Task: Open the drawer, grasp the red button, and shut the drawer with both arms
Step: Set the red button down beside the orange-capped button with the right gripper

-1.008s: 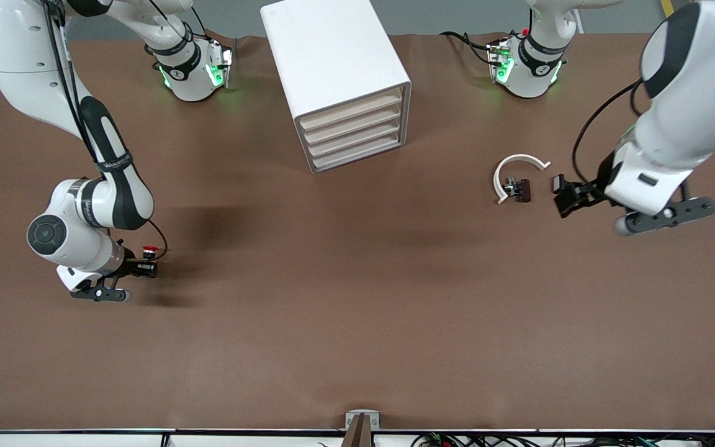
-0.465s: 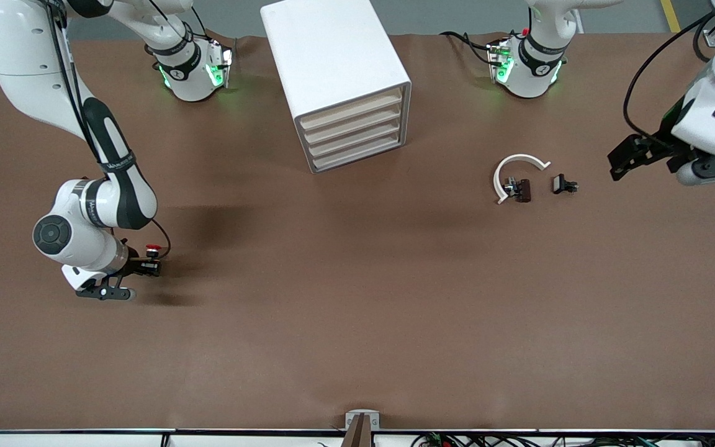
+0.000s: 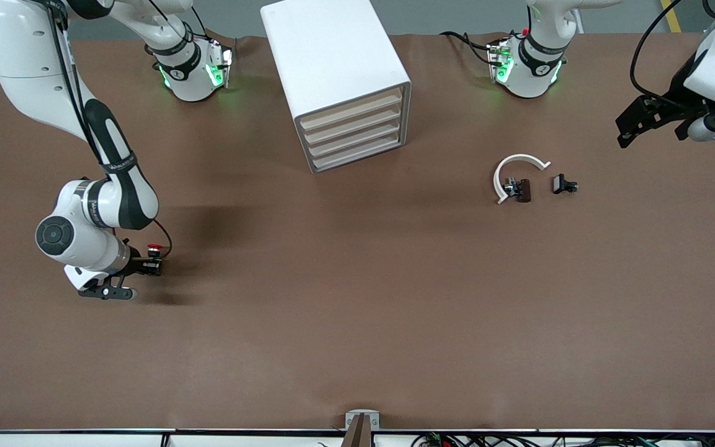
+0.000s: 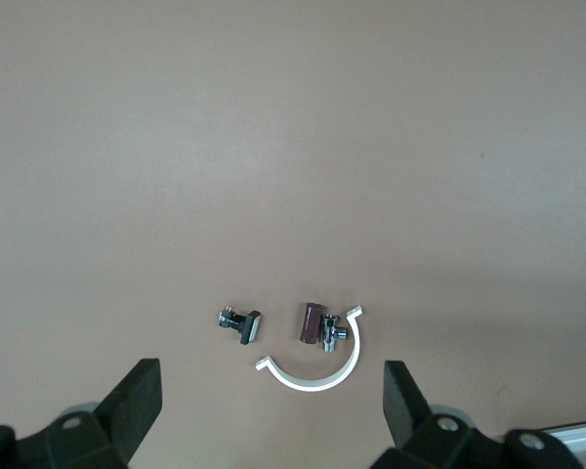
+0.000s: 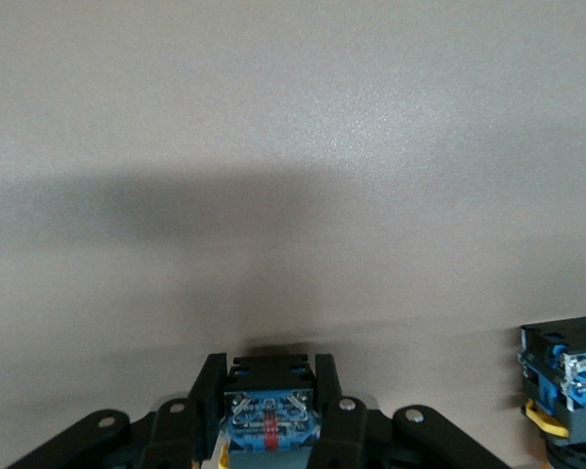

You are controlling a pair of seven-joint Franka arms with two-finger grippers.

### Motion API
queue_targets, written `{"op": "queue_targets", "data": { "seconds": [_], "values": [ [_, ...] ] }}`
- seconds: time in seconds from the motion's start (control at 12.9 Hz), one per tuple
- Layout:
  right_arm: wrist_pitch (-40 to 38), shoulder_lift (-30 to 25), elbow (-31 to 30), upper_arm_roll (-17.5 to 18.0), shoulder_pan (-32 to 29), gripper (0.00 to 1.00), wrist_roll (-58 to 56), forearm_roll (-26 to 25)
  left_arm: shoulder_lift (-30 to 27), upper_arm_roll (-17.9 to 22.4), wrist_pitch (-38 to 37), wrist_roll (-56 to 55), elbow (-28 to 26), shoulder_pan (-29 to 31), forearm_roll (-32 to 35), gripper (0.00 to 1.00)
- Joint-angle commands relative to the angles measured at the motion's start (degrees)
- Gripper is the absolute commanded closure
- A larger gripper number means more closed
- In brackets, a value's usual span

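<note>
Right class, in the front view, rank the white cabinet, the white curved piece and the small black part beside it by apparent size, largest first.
1. White cabinet, by far the largest.
2. White curved piece.
3. Small black part, the smallest.

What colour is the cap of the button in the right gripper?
Red. The button shows its cap best in the front view, clamped in the right gripper.

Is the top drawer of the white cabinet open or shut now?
Shut. In the front view the drawer sits flush with the three fronts below it in the cabinet; nothing sticks out.
</note>
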Motion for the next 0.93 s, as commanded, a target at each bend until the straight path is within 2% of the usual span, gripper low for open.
{"op": "queue_targets", "data": {
  "seconds": [0.0, 0.08, 0.16, 0.23, 0.31, 0.54, 0.7, 0.85],
  "values": [
    [0.63, -0.10, -0.42, 0.41, -0.35, 1.00, -0.21, -0.18, -0.99, 0.66, -0.45, 6.51, -0.51, 0.11, -1.50, 0.00],
    [0.63, -0.10, -0.42, 0.41, -0.35, 1.00, -0.21, -0.18, -0.90, 0.66, -1.23, 7.67, -0.42, 0.11, -1.50, 0.00],
    [0.54, -0.10, -0.34, 0.41, -0.26, 0.93, -0.29, -0.18, -0.81, 0.66, -2.28, 7.77, -0.42, 0.02, -1.50, 0.00],
    [0.37, -0.10, -0.25, 0.41, -0.17, 0.40, -0.21, -0.18, -0.73, 0.66, -2.56, 7.77, -0.42, 0.02, -1.59, 0.00],
    [0.54, -0.10, -0.16, 0.41, 0.09, 0.00, -0.12, -0.18, -0.64, 0.66, -2.65, 7.77, -0.60, 0.02, -1.68, 0.00],
    [-0.59, -0.44, 1.41, 0.41, -0.26, 0.00, -0.21, -0.18, -0.64, -0.04, -3.87, 7.68, -0.60, -0.24, -1.59, 0.00],
    [-9.07, -2.63, 5.79, 0.41, -0.08, 0.00, -0.21, -0.18, -0.99, -0.05, -3.88, 7.68, -0.51, 0.02, -1.59, 0.00],
    [-21.28, -5.00, 12.81, 0.49, 0.27, 0.00, -0.12, -0.18, -0.99, 0.22, -3.01, 7.77, -0.51, 0.02, -1.68, 0.00]
  ]
}}
